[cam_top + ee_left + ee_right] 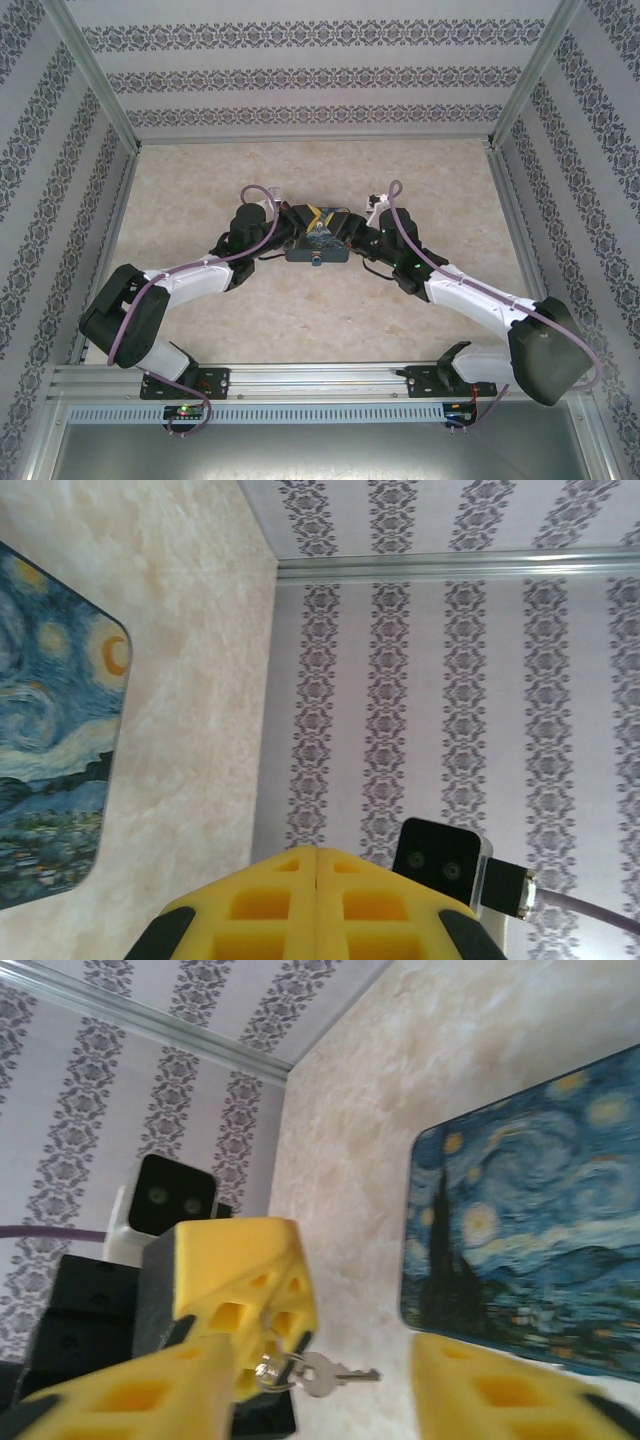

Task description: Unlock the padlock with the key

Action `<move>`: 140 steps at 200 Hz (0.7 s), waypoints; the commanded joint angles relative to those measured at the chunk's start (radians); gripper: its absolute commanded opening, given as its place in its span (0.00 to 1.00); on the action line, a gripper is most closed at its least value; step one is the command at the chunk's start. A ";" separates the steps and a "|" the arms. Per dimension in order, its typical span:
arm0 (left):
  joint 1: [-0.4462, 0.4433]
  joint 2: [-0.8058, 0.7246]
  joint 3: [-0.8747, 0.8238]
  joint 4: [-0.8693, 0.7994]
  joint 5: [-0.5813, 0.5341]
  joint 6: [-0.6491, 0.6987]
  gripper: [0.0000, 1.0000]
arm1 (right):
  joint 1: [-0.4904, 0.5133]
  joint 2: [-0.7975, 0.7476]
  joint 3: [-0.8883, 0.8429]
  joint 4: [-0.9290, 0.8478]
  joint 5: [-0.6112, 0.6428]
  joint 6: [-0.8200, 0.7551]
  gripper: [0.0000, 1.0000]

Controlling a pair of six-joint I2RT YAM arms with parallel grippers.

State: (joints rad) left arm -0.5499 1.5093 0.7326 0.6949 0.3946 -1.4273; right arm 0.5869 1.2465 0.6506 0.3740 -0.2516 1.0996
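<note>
Two grippers met above the Starry Night tin (530, 1250): your left gripper (280, 1332) sat clamped on the key ring (274, 1369), the key (335, 1375) jutting sideways, and your right gripper (325, 1352) gaped wide.

No readable text, label, brand or number shows anywhere.

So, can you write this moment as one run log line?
left gripper: shut on key | right gripper: open | tin: flat on table

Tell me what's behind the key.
Bare marbled table shows behind the key. Its ring end tucks under the shut left fingers, which cover how it is gripped.
</note>
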 commanded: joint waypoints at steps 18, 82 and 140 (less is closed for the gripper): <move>-0.010 -0.073 0.122 -0.243 0.000 0.353 0.00 | -0.078 -0.076 -0.068 -0.029 -0.049 -0.033 0.98; -0.010 -0.106 0.248 -0.454 -0.022 0.758 0.00 | -0.160 -0.042 -0.107 0.186 -0.185 -0.016 0.98; -0.011 -0.117 0.197 -0.293 -0.014 0.796 0.00 | -0.170 0.091 -0.131 0.671 -0.306 0.050 0.80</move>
State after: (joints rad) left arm -0.5499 1.4193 0.9585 0.3000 0.3843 -0.6807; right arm 0.4210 1.3006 0.5255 0.7769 -0.4927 1.1194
